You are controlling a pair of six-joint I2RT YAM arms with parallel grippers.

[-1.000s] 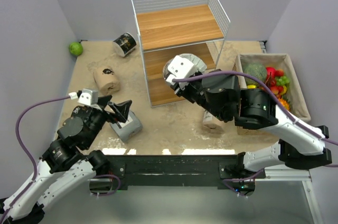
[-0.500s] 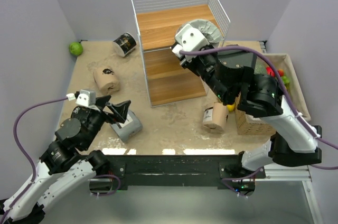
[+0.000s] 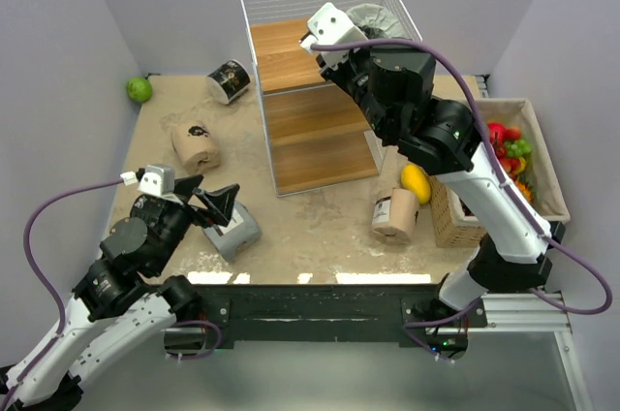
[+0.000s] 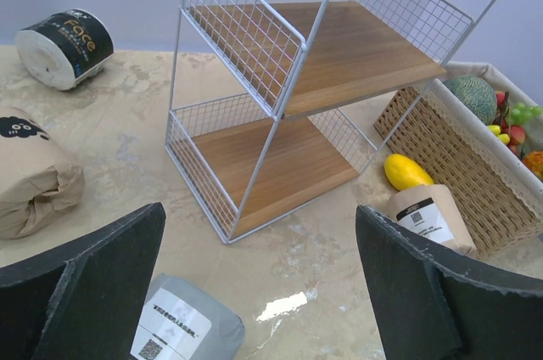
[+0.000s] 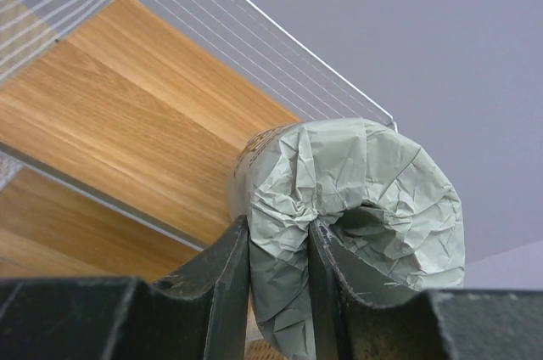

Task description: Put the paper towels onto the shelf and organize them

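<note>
The shelf (image 3: 329,81) stands at the back centre, its wooden boards bare. My right gripper (image 3: 360,31) is shut on a grey paper towel roll (image 3: 380,19), pinching its crumpled end wrap (image 5: 365,182) and holding it over the top board's right rear corner (image 5: 127,114). My left gripper (image 3: 215,200) is open and empty, high above a second grey roll (image 3: 232,230) that lies on the table (image 4: 182,326). Beige rolls lie at the left (image 3: 194,144) and the right (image 3: 394,214). One black roll (image 3: 230,79) lies at the back left.
A green fruit (image 3: 139,89) sits in the far left corner. A yellow mango (image 3: 416,181) lies beside the woven basket (image 3: 542,169) of fruit at the right. Purple walls close in the table on three sides.
My right arm has raised the grey roll from in front of the middle tier up and back to the top tier. The left arm has not moved.
</note>
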